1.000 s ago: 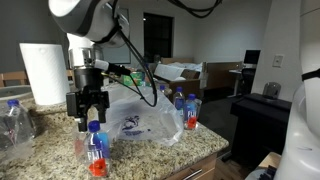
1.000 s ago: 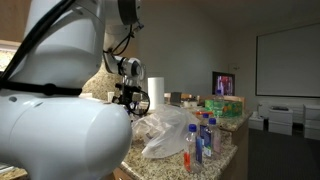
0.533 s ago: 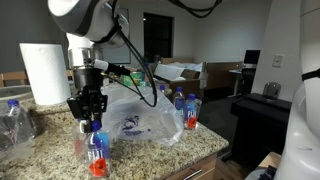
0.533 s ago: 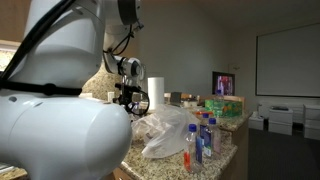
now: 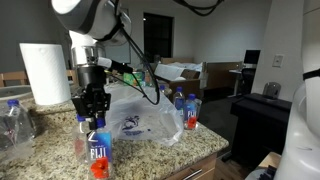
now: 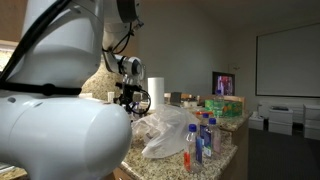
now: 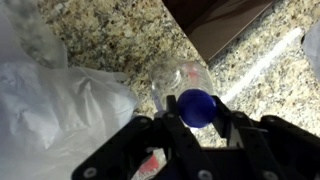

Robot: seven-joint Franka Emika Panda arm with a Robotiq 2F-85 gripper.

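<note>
Plainly the grasp itself is made: the gripper (image 5: 93,117) comes down from above and is clamped on the blue cap (image 7: 197,107) of a water bottle (image 5: 97,153), with its fingers (image 7: 168,128) pressed to either side of the cap in the wrist view. The water bottle stands upright near the front edge of the granite counter (image 5: 45,150), just beside a crumpled plastic bag (image 5: 140,115). Its base runs to the bottom of the picture, so I cannot tell whether it rests on the stone or hangs just clear. Taking hold looks done to me; beyond that nothing shows, since the water bottle is outside the plastic bag and right next to another bottle just behind it.
</note>
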